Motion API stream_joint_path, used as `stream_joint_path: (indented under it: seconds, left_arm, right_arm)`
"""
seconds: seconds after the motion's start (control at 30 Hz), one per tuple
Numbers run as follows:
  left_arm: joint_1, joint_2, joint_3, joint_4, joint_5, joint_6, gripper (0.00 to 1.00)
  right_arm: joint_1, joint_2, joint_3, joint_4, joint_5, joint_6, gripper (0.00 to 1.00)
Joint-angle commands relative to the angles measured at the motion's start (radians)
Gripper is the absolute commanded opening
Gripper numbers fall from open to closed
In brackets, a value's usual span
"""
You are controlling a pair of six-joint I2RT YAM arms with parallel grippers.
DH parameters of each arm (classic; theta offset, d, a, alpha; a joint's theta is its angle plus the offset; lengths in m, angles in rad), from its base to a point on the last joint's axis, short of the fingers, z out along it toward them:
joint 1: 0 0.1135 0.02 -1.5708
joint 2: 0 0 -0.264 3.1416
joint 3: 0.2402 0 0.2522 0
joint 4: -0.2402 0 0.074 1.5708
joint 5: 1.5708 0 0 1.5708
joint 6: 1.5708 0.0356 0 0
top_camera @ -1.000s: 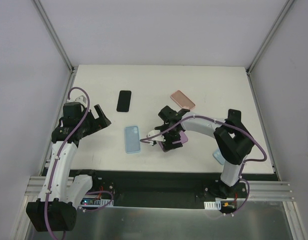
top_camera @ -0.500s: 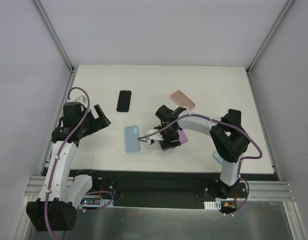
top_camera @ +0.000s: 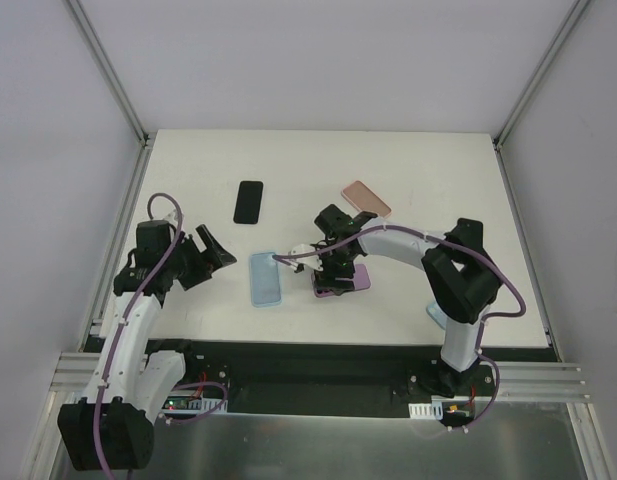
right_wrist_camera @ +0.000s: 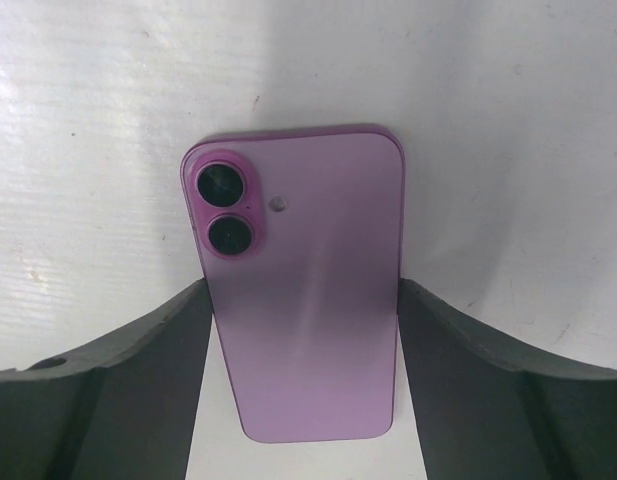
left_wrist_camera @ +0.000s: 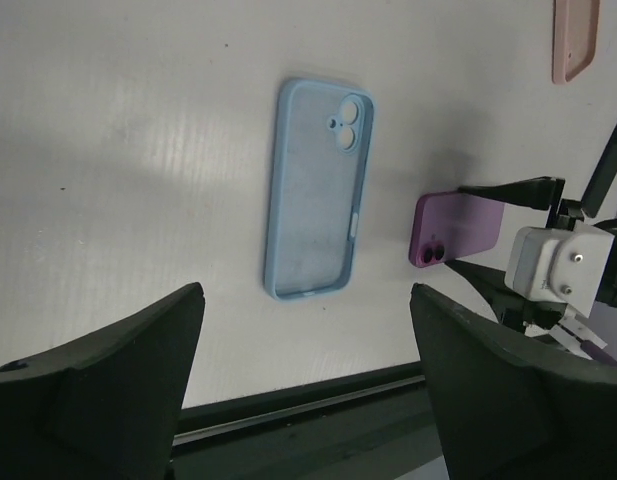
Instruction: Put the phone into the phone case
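Table [top_camera: 428, 170]: white, matte, evenly lit. Behind and either side of table: pale grey wall panels [top_camera: 318, 60]. At its far corners: slanting aluminium posts [top_camera: 108, 65]. Along its near edge: aluminium rail [top_camera: 538, 376], then grey metal plate [top_camera: 318, 445].

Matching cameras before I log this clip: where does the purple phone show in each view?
Top external: purple phone, centre of the table, right of the blue case, under the right gripper.
Left wrist: right of centre, beside the blue case.
Right wrist: fills the centre.
Shared landmark: the right gripper, fingertips at the phone's long edges.
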Motion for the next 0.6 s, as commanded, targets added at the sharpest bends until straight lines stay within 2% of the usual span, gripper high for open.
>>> stream_joint_path:
  seconds: [0.0, 0.2, 0.37, 0.57]
  left_arm:
    - [-0.009, 0.003, -0.077, 0.125, 0.184, -0.103, 0.81]
    - [-0.05, 0.026, -0.078, 0.188, 0.198, -0.155, 0.8]
    - [-0.197, 0.051, -0.081, 0.239, 0.127, -0.215, 0.79]
    - [-0.306, 0.143, -0.07, 0.313, 0.064, -0.258, 0.77]
  right_arm:
    - [-0.009, -0.07, -0.035, 0.106, -0.122, 0.055, 0.63]
    - [-0.023, -0.122, -0.112, 0.193, -0.157, 0.101, 0.62]
    - [-0.032, -0.155, -0.167, 0.273, -0.191, 0.147, 0.61]
    - [-0.044, -0.201, -0.213, 0.324, -0.208, 0.167, 0.6]
